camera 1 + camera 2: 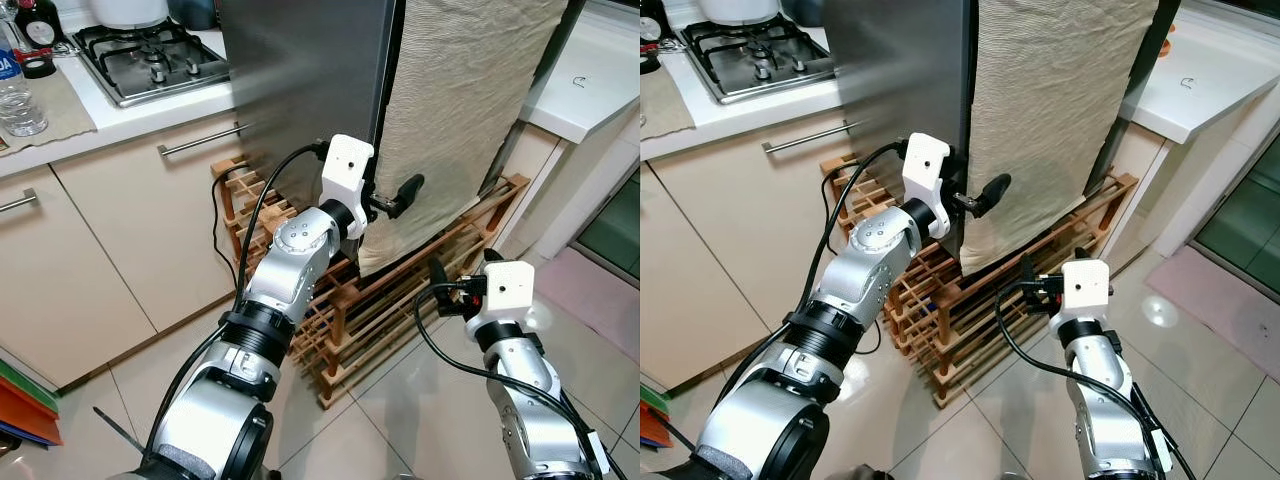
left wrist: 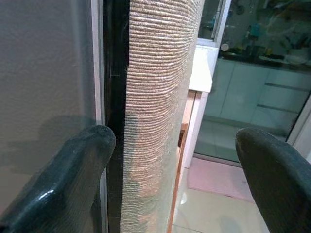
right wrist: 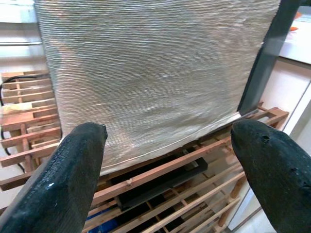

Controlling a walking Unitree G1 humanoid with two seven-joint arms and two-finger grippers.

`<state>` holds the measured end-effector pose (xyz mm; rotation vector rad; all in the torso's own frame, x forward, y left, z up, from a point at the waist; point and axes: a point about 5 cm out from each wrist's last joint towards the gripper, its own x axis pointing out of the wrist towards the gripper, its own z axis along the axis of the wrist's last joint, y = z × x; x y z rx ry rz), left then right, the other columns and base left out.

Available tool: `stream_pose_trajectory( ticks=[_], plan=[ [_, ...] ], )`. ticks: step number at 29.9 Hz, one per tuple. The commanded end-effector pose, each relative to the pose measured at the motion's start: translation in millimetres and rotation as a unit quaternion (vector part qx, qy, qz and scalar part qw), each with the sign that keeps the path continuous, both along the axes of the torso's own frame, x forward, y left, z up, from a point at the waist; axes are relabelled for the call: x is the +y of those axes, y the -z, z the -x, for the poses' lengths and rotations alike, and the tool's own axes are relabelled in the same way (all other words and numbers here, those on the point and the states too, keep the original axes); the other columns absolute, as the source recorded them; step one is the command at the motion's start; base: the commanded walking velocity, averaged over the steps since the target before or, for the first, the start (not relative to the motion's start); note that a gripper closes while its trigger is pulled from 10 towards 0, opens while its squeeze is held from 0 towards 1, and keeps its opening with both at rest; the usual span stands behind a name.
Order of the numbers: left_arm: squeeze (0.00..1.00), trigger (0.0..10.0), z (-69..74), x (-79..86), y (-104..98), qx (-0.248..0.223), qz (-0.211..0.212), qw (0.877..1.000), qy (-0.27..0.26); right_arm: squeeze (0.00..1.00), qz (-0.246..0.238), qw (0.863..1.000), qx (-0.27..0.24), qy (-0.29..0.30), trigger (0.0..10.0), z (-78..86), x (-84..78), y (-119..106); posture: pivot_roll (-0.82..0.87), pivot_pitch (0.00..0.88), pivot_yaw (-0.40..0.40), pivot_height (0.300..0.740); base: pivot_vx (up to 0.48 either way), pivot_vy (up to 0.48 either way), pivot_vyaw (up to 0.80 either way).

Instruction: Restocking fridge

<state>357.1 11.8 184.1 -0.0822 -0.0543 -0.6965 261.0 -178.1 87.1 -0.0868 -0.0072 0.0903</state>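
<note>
The fridge (image 1: 300,80) has a grey steel side, and a beige woven cloth (image 1: 460,110) hangs over its door. The door looks shut. My left gripper (image 2: 175,141) is open at the door's left edge, with one finger (image 2: 73,179) by the steel side and the other out past the cloth. Lower down and to the right, my right gripper (image 3: 167,141) is open too, facing the cloth's bottom hem from a short way off with nothing between its fingers.
A wooden slatted rack (image 1: 400,310) stands on the tiled floor under and before the fridge. Cabinets and a gas hob (image 1: 150,55) are on the left, with a water bottle (image 1: 18,95) on the counter. A white counter (image 1: 590,80) is at the right.
</note>
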Motion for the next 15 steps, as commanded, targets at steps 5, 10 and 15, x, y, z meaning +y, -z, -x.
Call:
stream_pose_trajectory(
  ticks=[5, 10, 15],
  plan=[
    [0.00, 10.0, -4.9, -3.1, -10.8, -0.017, 0.001, 1.000, -0.010, 0.00, -0.001, 1.000, 0.006, 0.001, 10.0, 3.2, -3.2, 1.2, -0.14, 0.000, -0.003, 0.730, 0.000, 0.000, 0.00],
    [0.00, 10.0, -2.9, -18.5, -9.9, -0.008, 0.003, 1.000, 0.014, 0.00, -0.002, 1.000, 0.008, 0.000, 10.0, 2.8, -3.5, 2.9, -0.14, 0.000, -0.002, 0.730, 0.000, 0.000, 0.00],
    [0.00, 10.0, 9.8, -41.4, -26.7, 0.020, 0.085, 0.992, 0.094, 0.00, -0.002, 1.000, 0.009, 0.000, 10.0, 2.3, -4.2, 3.3, -0.14, 0.000, -0.003, 0.730, 0.000, 0.000, 0.00]
  ],
)
